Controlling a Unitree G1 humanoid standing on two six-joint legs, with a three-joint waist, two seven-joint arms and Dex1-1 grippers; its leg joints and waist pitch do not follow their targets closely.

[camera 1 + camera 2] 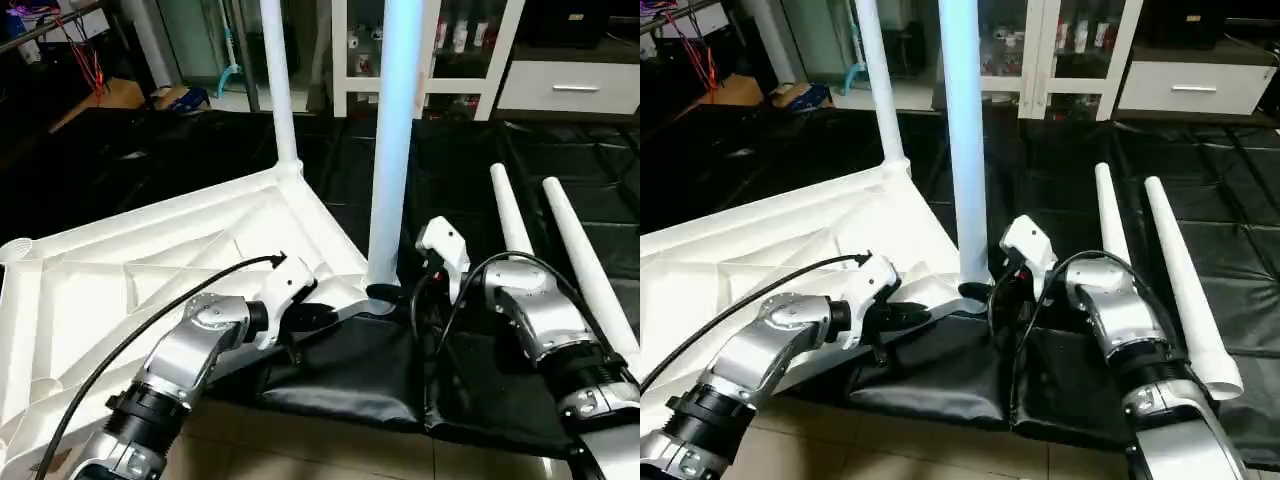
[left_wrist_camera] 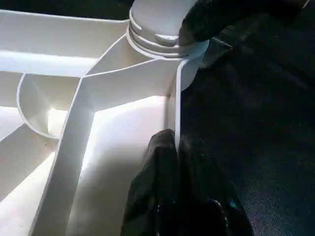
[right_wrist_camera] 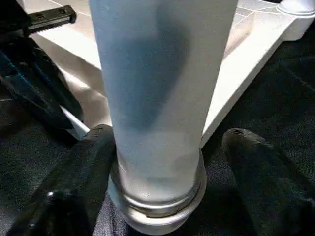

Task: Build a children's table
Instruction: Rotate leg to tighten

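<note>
The children's table lies upside down: its white ribbed tabletop (image 1: pixel 150 270) rests on a black mat. One white leg (image 1: pixel 278 90) stands in the far corner socket. A second leg (image 1: pixel 392 150) stands upright in the near corner socket (image 2: pixel 162 34). Two more legs (image 1: pixel 512 215) (image 1: pixel 580 250) lie loose on the mat at the right. My left gripper (image 1: pixel 345 312) is shut on the tabletop's side wall just beside that near socket, as the left wrist view shows (image 2: pixel 172 147). My right gripper (image 3: pixel 170 137) stands open around the near leg's base, one finger (image 3: pixel 93 157) touching it and the other (image 3: pixel 246 147) apart.
A black mat (image 1: pixel 350 390) covers the floor under the tabletop, its front edge folded over bare tiles (image 1: pixel 320 445). A white glass-door cabinet (image 1: pixel 450 50) and a white drawer unit (image 1: pixel 570 85) stand at the back. Clutter with red wires (image 1: pixel 85 55) sits back left.
</note>
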